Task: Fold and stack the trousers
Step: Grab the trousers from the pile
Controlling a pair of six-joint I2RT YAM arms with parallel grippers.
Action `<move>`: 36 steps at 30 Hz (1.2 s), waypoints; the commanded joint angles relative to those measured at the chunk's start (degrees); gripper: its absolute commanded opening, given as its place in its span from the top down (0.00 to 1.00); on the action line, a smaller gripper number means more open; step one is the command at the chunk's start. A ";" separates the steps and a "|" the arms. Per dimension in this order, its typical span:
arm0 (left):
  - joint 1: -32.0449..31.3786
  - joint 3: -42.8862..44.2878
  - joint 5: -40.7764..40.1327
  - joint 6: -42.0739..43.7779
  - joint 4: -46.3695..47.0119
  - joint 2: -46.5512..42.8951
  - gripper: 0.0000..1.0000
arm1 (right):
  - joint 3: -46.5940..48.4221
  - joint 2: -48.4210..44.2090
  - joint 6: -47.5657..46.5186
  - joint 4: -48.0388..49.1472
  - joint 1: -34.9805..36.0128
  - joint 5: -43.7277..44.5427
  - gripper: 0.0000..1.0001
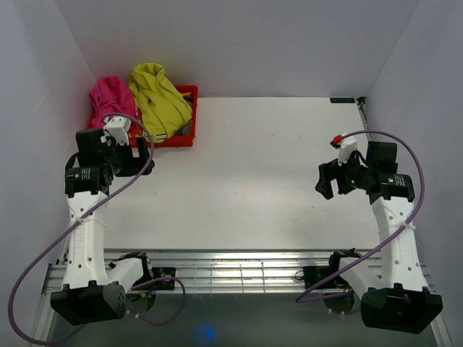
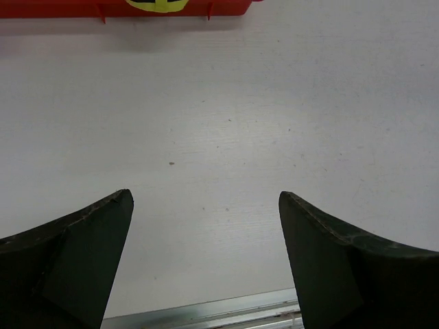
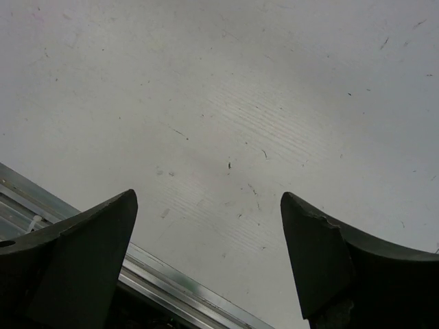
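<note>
The lime yellow-green trousers (image 1: pixel 160 99) lie crumpled in a red bin (image 1: pixel 185 137) at the table's far left; a sliver of them shows at the top of the left wrist view (image 2: pixel 159 5). My left gripper (image 1: pixel 137 157) is open and empty, just in front of the bin. In its wrist view the left gripper (image 2: pixel 206 199) hovers over bare table. My right gripper (image 1: pixel 330 181) is open and empty over the table's right side; the wrist view shows the right gripper (image 3: pixel 209 199) above bare white table.
A pink garment (image 1: pixel 108 97) sits in the bin beside the trousers. The red bin's wall (image 2: pixel 82 8) runs along the top of the left wrist view. A metal rail (image 1: pixel 239 271) runs along the table's near edge. White walls enclose the table.
</note>
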 commanded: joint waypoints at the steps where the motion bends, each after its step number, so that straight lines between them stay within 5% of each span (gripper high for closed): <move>1: 0.07 0.27 -3.89 -3.36 4.80 -1.72 0.02 | 0.56 -0.45 2.03 1.78 -0.37 0.13 0.10; 10: 0.16 6.93 -3.63 -10.06 18.33 9.25 0.02 | 2.06 2.80 0.18 1.26 -0.37 4.89 0.10; 21: -0.10 20.30 -5.39 -14.63 30.45 32.98 0.02 | 3.11 6.23 0.89 1.87 -1.33 5.68 0.10; 36: -2.21 31.73 -10.85 -20.34 32.05 54.96 0.02 | 3.82 8.96 0.62 2.05 -2.91 7.35 0.10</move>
